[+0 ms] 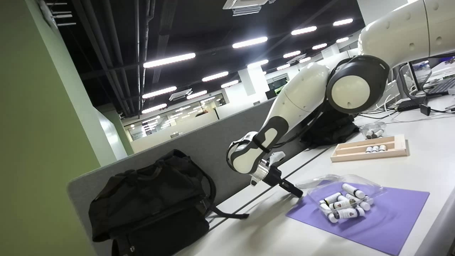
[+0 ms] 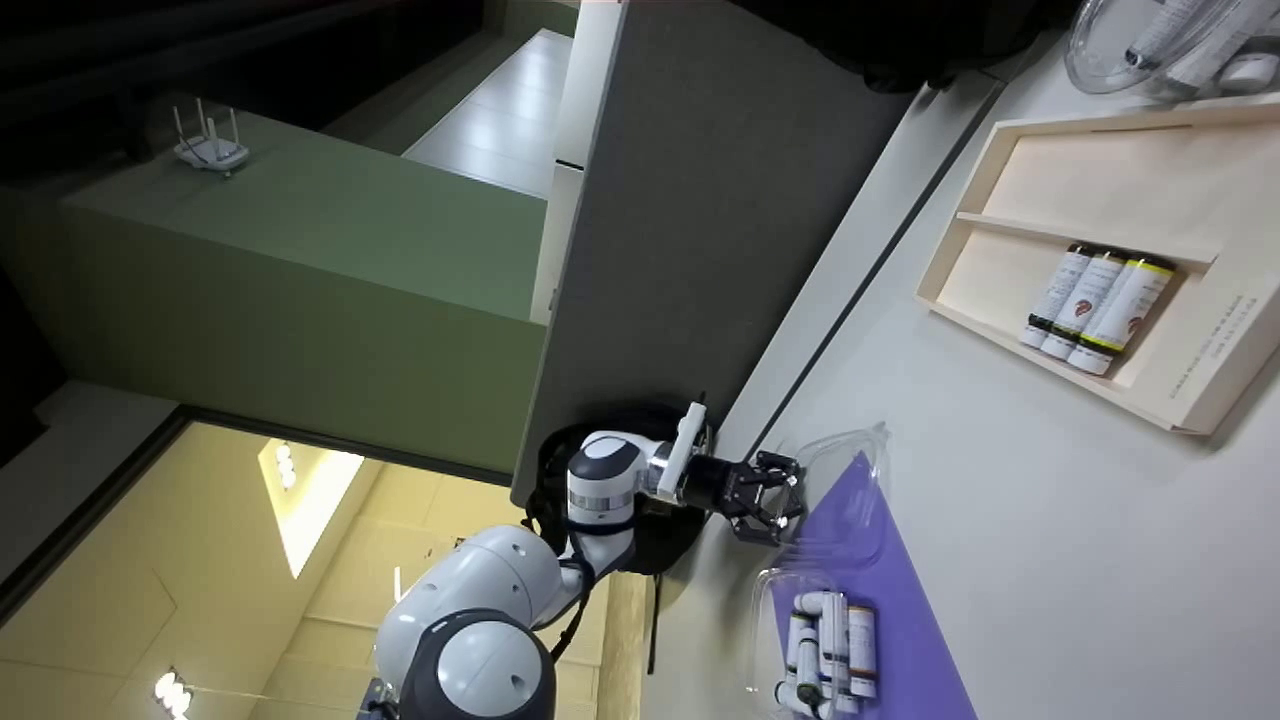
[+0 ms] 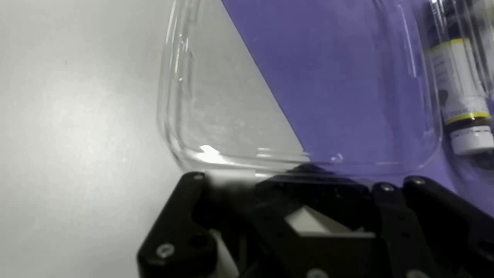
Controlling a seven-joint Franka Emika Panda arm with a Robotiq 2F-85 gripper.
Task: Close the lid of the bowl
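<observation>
The bowl is a clear plastic container [image 1: 313, 196] holding several small white-capped bottles. It stands mostly on the purple mat, and shows in both exterior views [image 2: 760, 630] and at the right edge of the wrist view [image 3: 472, 23]. The lid, a thin clear cover [image 1: 316, 182], lies open beside the bowl, partly over the mat and partly over the white table; it fills the middle of the wrist view [image 3: 289, 77]. My gripper [image 3: 297, 181] is shut, low at the lid's edge [image 2: 850, 480]. It shows in both exterior views [image 1: 299, 193] [image 2: 788, 500]. Contact with the lid cannot be told.
The purple mat [image 1: 401, 213] lies under the bowl. A wooden tray [image 1: 369, 156] with 3 bottles and another clear container [image 1: 373, 128] stand farther along the table. A black backpack [image 1: 153, 199] and a grey partition [image 2: 690, 220] flank the arm.
</observation>
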